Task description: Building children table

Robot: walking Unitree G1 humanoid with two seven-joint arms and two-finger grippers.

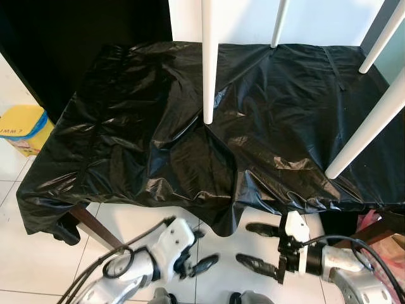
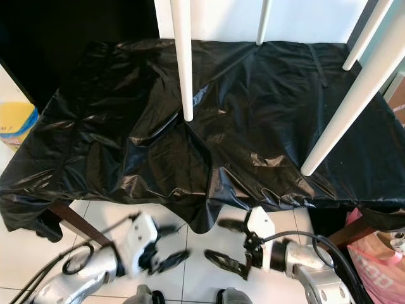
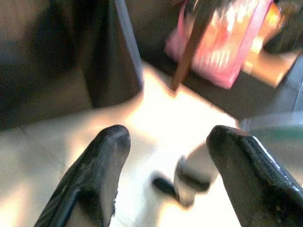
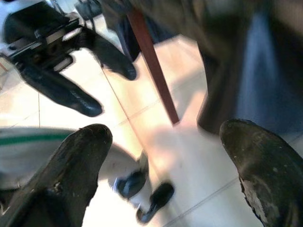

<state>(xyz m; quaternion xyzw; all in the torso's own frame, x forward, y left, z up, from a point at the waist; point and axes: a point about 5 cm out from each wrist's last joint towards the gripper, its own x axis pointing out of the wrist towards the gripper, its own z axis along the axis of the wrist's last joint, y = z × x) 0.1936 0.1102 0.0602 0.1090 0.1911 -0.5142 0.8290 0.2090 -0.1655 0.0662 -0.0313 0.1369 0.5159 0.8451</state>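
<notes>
A table is draped in a black plastic sheet (image 1: 158, 126). Several white legs of the children's table rise from it: one near the middle (image 1: 208, 63), one at the back (image 1: 279, 22), and two on the right (image 1: 367, 126) (image 1: 383, 38). My left gripper (image 1: 201, 250) hangs low over the tiled floor, in front of the sheet's edge, open and holding nothing. My right gripper (image 1: 256, 246) faces it from the right, also open and holding nothing. The right wrist view looks across at the left gripper (image 4: 90, 71).
A yellow container (image 1: 24, 126) stands on the floor at the left. A pink bag (image 3: 232, 52) lies under the table's right side. Brown wooden table legs (image 1: 95, 228) (image 4: 154, 66) stand below the sheet. White floor tiles (image 1: 38, 266) lie underfoot.
</notes>
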